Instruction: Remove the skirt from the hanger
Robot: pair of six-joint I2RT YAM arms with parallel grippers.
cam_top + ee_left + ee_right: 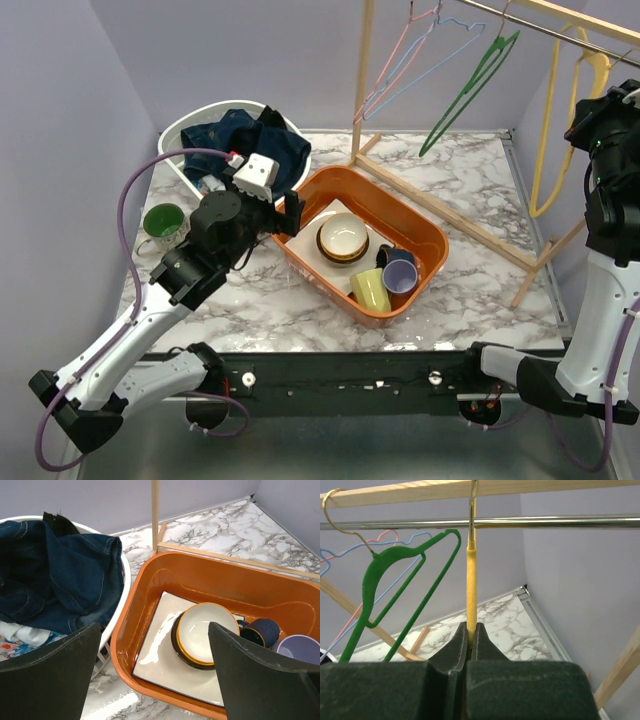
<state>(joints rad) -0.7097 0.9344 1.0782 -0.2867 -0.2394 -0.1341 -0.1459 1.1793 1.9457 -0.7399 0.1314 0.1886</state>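
Skirt, which I take to be the dark blue denim heap though I cannot tell its cut, lies bundled in the white laundry basket at the far left of the marble worktop, over some lighter patterned cloth.

Nearest to me, my left end effector hangs with its fingers spread wide and grips nothing, above the near left rim of the orange tub. In the tub I see a square white plate with a cream bowl on it. A navy mug and a lavender cup sit to its right, and a yellow-green cup at the near corner. A green mug stands on the worktop left of that arm.

Up at the right, my right end effector is clamped on the stem of the yellow hanger, which hooks over the metal rail of the wooden rack. The green hanger hangs just beside it. Pink and blue wire hangers hang further along the rail. The skirt is well apart from all of them.
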